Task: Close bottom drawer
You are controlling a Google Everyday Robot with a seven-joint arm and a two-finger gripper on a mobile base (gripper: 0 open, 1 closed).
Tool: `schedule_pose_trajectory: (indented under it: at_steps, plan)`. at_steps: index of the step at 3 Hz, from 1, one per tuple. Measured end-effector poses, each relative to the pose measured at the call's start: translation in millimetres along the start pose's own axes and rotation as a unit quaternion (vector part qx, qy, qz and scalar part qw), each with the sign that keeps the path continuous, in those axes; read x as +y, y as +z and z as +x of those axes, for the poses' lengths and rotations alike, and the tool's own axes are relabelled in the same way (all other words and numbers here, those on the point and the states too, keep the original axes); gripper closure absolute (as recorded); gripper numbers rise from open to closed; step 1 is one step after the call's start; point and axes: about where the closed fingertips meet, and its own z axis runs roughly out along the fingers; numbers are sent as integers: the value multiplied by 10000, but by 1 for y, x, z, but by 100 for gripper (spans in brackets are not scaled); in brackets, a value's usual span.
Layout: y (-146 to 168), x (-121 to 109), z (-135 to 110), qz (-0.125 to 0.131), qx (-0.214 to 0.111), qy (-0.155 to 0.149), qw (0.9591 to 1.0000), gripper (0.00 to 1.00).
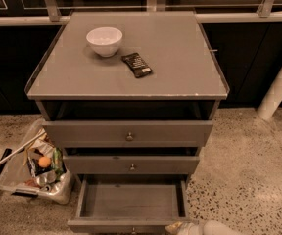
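Observation:
The bottom drawer [131,200] of the grey cabinet is pulled far out, showing its plain, empty grey interior. Its narrow front panel [116,225] lies at the lower edge of the camera view, and the knob is barely visible there. My gripper [199,227] shows only as a pale shape at the bottom edge. It is at the right end of the drawer's front, close to the panel.
The mid-sized drawer front [131,165] and the tallest drawer front [129,133] above stand slightly out. A white bowl [104,40] and a dark packet [137,64] lie on the cabinet top. A clear bin of rubbish [33,168] sits on the floor at left, and a white post [280,84] stands at right.

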Motion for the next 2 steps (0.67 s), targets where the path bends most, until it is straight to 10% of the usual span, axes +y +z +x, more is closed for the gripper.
schedule_pose_trajectory:
  at_steps: [1, 2]
  plan:
    - [7, -2, -7, -36, -113, -8, 9999, 0]
    - [20, -22, -21, -34, -245, -63, 9997, 18]
